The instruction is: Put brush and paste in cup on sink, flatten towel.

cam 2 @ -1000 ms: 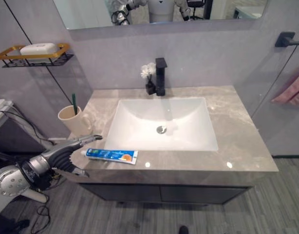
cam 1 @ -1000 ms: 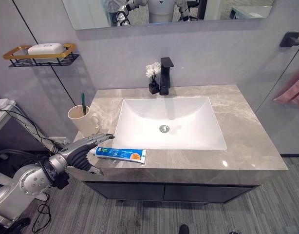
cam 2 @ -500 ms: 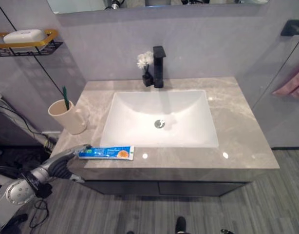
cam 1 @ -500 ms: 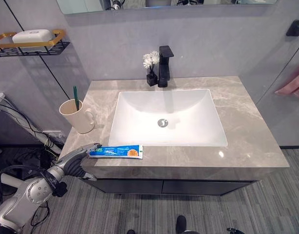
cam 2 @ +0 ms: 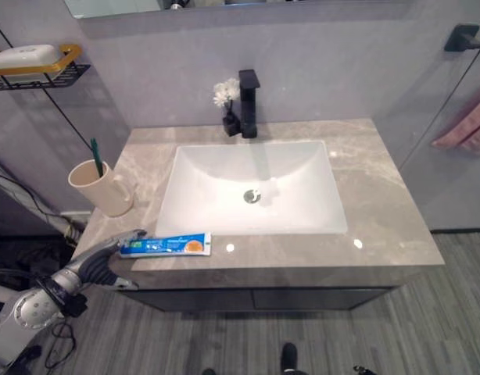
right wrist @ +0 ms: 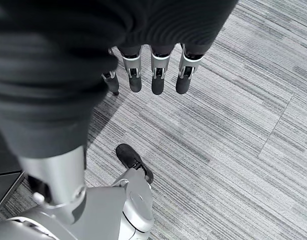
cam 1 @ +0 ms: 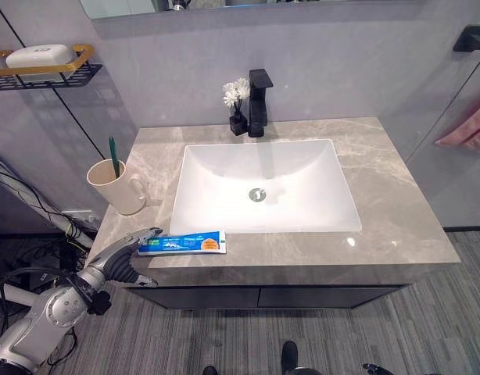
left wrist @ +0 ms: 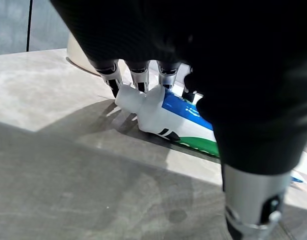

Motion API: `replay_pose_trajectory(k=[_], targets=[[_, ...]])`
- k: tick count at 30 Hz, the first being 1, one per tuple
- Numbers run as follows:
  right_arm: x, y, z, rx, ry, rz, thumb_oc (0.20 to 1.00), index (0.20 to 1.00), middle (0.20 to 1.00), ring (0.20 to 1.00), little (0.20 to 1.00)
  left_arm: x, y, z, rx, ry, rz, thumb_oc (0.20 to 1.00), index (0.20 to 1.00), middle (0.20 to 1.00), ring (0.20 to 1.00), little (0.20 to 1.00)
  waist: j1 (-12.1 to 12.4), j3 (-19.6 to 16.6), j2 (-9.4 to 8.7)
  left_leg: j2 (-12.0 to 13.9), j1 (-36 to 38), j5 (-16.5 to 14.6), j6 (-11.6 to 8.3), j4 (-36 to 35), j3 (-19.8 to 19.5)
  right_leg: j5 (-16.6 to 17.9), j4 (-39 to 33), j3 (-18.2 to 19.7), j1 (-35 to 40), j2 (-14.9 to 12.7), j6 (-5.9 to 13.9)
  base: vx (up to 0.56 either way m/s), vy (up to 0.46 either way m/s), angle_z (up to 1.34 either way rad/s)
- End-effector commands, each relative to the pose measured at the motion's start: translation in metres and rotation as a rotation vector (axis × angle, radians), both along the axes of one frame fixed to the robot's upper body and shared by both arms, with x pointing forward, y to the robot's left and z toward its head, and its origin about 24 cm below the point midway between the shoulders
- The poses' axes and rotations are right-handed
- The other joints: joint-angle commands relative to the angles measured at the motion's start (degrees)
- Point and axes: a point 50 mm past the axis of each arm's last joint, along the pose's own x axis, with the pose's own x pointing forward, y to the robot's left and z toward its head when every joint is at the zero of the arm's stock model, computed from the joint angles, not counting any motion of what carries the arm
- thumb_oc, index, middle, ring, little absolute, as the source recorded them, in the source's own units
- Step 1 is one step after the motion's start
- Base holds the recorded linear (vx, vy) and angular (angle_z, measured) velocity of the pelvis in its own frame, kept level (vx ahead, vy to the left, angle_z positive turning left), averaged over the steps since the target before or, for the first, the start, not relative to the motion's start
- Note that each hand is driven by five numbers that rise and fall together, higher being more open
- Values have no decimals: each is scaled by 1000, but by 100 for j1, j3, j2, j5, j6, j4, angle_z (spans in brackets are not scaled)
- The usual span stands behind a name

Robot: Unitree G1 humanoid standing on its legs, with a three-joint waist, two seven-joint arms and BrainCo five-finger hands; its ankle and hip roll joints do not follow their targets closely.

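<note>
Left hand [cam 1: 124,256]: straight fingers touch the toothpaste [cam 1: 184,243] cap, grasping nothing.
Toothpaste: flat on counter [cam 1: 396,226] front edge.
Toothbrush [cam 1: 113,157]: in cup [cam 1: 115,186], bristles hidden.
Right hand [right wrist: 153,75]: relaxed, empty.
Towel [cam 1: 465,129]: cut off.

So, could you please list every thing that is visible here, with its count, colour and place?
countertop: one, grey marble, around the basin
sink basin: one, white, set in the countertop's middle
faucet: one, black, behind the basin
flower vase: one, black with white flowers, to the left of the faucet
cup: one, cream, with a handle, on the countertop's left side
toothbrush: one, green, standing in the cup
toothpaste tube: one, blue and white, lying on the front edge
shelf: one, gold and black, on the left wall
soap: one, white, on the shelf
towel: one, pink, hanging at right
left hand: fingertips at the tube's cap end
right hand: open, above the floor
</note>
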Motion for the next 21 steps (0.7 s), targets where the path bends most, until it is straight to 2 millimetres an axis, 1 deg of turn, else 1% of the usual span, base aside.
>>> replay_pose_trajectory(k=[1, 8, 9, 16, 19, 21], targets=[[4, 1, 0, -9, -2, -4, 1000, 1000, 1000, 1000, 1000, 13, 6, 17, -91, -80, 63, 1000, 1000, 1000, 1000, 1000, -150, 15, -226, -74, -28, 118, -8, 47, -50, 201, 39, 249, 347, -593, 637, 23, 10, -7], [1, -2, 0, -13, 11, -9, 1000, 1000, 1000, 1000, 1000, 14, 8, 8, -164, -59, 119, 1000, 1000, 1000, 1000, 1000, -185, 24, -187, -96, -52, 128, -2, 47, -35, 223, 39, 283, 297, -611, 640, 10, 4, -3], [0, -1, 0, -13, 12, -6, 1000, 1000, 1000, 1000, 1000, 13, 9, 5, -195, -57, 143, 1000, 1000, 1000, 1000, 1000, -192, 38, -183, -95, -71, 135, -1, 47, -20, 232, 39, 291, 276, -617, 643, 0, 0, 0], [1, -1, 0, -14, 11, -11, 1000, 1000, 1000, 1000, 1000, 13, 10, 0, -213, -63, 178, 1000, 1000, 1000, 1000, 1000, -203, 34, -187, -101, -122, 144, 2, 47, 1, 257, 39, 311, 199, -628, 647, 2, 0, -2], [2, 2, -2, -5, 2, -25, 1000, 1000, 1000, 1000, 1000, 9, 10, -11, -274, -59, 249, 1000, 1000, 1000, 1000, 1000, -208, 78, -197, -105, -171, 161, 4, 47, -11, 258, 39, 315, 145, -634, 635, 0, 0, 0], [4, 2, -1, -4, -3, -30, 1000, 1000, 1000, 1000, 1000, 8, 7, -14, -286, -55, 256, 1000, 1000, 1000, 1000, 1000, -210, 95, -191, -102, -204, 172, 6, 47, -15, 259, 39, 314, 114, -636, 629, 0, 0, 0]])
